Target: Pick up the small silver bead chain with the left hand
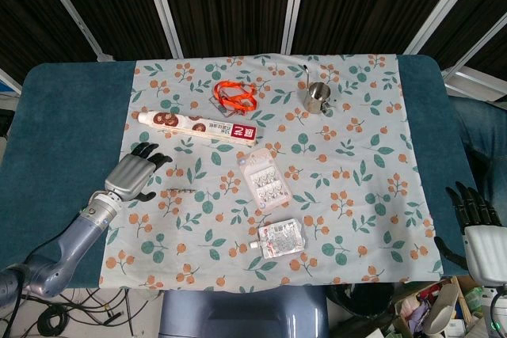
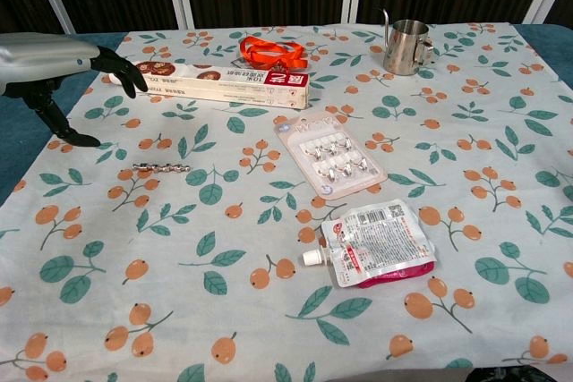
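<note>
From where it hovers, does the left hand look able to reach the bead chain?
Probably yes. The left hand is open just beside the bead chain, with only bare cloth between them; the long box lies farther back, out of the way.

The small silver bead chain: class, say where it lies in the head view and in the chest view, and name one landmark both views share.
Head view: the bead chain lies left of centre on the leaf-print cloth, just right of the left hand.
Chest view: the chain lies in the left part, below and right of that hand.
Shared landmark: the long red-and-white box, beyond the chain in both.
</note>
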Action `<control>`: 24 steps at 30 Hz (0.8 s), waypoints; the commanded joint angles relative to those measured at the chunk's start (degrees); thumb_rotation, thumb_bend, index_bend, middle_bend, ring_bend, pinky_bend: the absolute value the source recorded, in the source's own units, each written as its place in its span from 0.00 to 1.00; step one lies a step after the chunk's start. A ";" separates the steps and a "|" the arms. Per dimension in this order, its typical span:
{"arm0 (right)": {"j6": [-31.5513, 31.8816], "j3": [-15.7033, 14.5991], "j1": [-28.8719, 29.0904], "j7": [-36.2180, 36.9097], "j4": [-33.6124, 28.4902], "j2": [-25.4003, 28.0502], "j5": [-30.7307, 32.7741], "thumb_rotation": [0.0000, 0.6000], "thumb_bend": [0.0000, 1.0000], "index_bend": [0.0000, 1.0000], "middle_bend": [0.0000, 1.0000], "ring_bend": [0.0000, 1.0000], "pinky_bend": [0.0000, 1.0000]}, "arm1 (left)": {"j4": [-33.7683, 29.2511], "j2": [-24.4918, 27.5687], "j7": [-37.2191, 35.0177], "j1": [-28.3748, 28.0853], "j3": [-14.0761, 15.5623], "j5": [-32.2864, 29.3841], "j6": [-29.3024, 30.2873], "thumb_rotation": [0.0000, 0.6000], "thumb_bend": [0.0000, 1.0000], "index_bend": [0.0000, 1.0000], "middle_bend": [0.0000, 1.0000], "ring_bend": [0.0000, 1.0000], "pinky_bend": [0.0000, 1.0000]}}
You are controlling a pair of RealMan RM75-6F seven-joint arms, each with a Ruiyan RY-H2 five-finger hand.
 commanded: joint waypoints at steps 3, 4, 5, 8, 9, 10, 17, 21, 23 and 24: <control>0.00 0.01 0.01 0.10 0.01 0.03 -0.02 1.00 0.15 0.01 0.02 0.04 0.14 | -0.42 0.04 0.11 0.04 0.22 0.58 0.91 1.00 0.21 0.21 0.25 0.06 0.08; -0.02 -0.01 0.01 0.12 0.04 0.03 -0.02 1.00 0.15 0.01 0.02 0.04 0.14 | -0.50 0.12 0.12 0.08 0.20 0.56 1.07 1.00 0.21 0.21 0.25 0.06 0.08; -0.07 -0.03 0.02 0.16 0.04 0.03 -0.01 1.00 0.15 0.01 0.02 0.04 0.14 | -0.63 0.25 0.12 0.14 0.11 0.43 1.35 1.00 0.21 0.21 0.25 0.06 0.08; 0.01 -0.07 0.04 0.14 -0.02 0.05 -0.21 1.00 0.15 0.01 0.01 0.04 0.14 | -1.08 0.74 0.15 0.25 0.01 -0.15 1.61 1.00 0.22 0.21 0.25 0.06 0.08; 0.06 -0.08 0.05 0.09 -0.01 0.04 -0.31 1.00 0.15 0.01 0.01 0.04 0.14 | -1.33 0.96 0.26 0.26 0.09 -0.24 1.61 1.00 0.22 0.21 0.25 0.06 0.08; 0.06 -0.09 0.06 0.05 -0.02 0.02 -0.36 1.00 0.15 0.01 0.01 0.04 0.14 | -1.58 1.21 0.41 0.27 0.23 -0.21 1.61 1.00 0.22 0.21 0.25 0.06 0.08; -0.22 -0.13 0.14 -0.40 -0.25 -0.01 -0.23 1.00 0.15 0.02 0.02 0.04 0.14 | -2.35 2.03 0.15 0.17 0.93 0.18 1.14 1.00 0.21 0.20 0.26 0.06 0.08; -0.34 -0.14 0.11 -0.19 -0.23 0.08 -0.05 1.00 0.15 0.02 0.02 0.04 0.14 | -2.05 2.03 0.07 0.02 0.88 -0.52 0.91 1.00 0.21 0.20 0.26 0.06 0.08; -0.54 -0.22 0.18 -0.04 -0.21 0.18 -0.12 1.00 0.15 0.02 0.02 0.04 0.14 | -1.83 2.03 0.05 -0.10 0.74 -1.01 0.79 1.00 0.21 0.21 0.28 0.06 0.08; -0.47 -0.20 0.20 -0.08 -0.19 0.16 -0.18 1.00 0.15 0.02 0.02 0.04 0.14 | -1.75 1.96 0.02 -0.14 0.63 -1.19 0.87 1.00 0.21 0.21 0.29 0.06 0.08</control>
